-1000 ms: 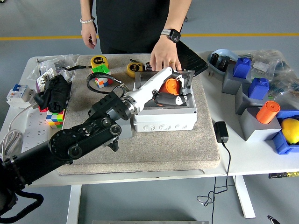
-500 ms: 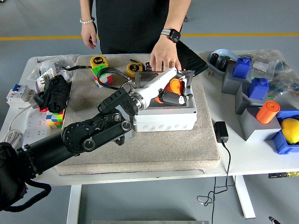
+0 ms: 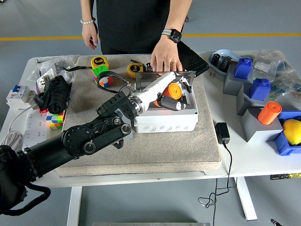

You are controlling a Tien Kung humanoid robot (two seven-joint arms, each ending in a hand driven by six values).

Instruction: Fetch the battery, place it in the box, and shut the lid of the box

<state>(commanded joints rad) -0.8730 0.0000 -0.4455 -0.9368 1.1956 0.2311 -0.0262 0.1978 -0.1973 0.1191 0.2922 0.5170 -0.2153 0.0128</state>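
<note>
**Battery lowered into the open box**

Since the previous frame, the left hand [image 3: 175, 92] has dropped slightly, carrying the orange battery [image 3: 174, 90] deeper inside the grey box [image 3: 165, 120]. Its fingers grasp the battery to seat it before letting go. A person's hand [image 3: 164, 57] steadies the raised lid [image 3: 162, 75] at the back, keeping the opening clear.

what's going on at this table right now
The robot's left hand is reaching into the open grey plastic box on the beige mat, with the orange cylindrical battery at its fingers. A person's hand rests on the box's raised lid at the far side. The lid is not yet closed.
</note>
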